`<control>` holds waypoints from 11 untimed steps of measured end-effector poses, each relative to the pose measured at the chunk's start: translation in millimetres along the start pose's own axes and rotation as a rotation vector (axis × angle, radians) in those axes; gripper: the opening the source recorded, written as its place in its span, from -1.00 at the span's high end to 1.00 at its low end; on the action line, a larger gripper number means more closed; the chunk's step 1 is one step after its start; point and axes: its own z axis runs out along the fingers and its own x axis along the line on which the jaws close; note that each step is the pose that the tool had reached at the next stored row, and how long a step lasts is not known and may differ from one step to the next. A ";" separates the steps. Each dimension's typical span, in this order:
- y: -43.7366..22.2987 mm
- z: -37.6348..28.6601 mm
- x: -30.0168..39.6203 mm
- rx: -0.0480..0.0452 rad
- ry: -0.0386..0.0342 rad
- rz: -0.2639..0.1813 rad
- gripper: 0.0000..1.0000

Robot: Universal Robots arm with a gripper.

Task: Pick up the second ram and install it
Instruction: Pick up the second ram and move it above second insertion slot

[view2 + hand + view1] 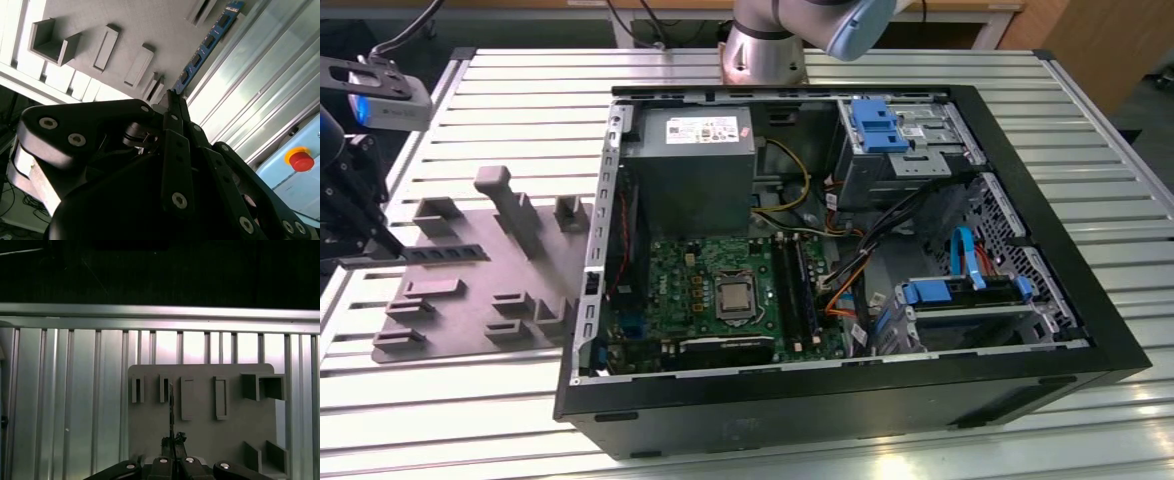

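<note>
Second wrist view: the gripper [172, 102] is seen clamped tight on one end of the second ram [207, 42]. It's a blue board with black chips, and the rest of it sticks out past the fingertips.
First wrist view: the stick is caught edge-on here, so it's just a thin dark line coming up from between the closed fingers.
Ram location: it's held over the grey fixture plate [125, 25], next to a pair of the plate's narrow slots. Whether it's touching the plate can't be told.
Exterior view: plate and stick are found at the exterior view's left on the ribbed metal tabletop [454, 400]. They're well apart from the motherboard slots [794, 285] inside the open PC case [1067, 300].
</note>
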 end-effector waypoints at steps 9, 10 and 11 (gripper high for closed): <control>0.2 -4.6 -0.1 0.0001 0.0000 0.000 0.76; 0.2 -5.2 -0.1 0.0001 0.0000 0.000 0.76; 0.2 -5.7 -0.1 0.0002 -0.0001 0.000 0.76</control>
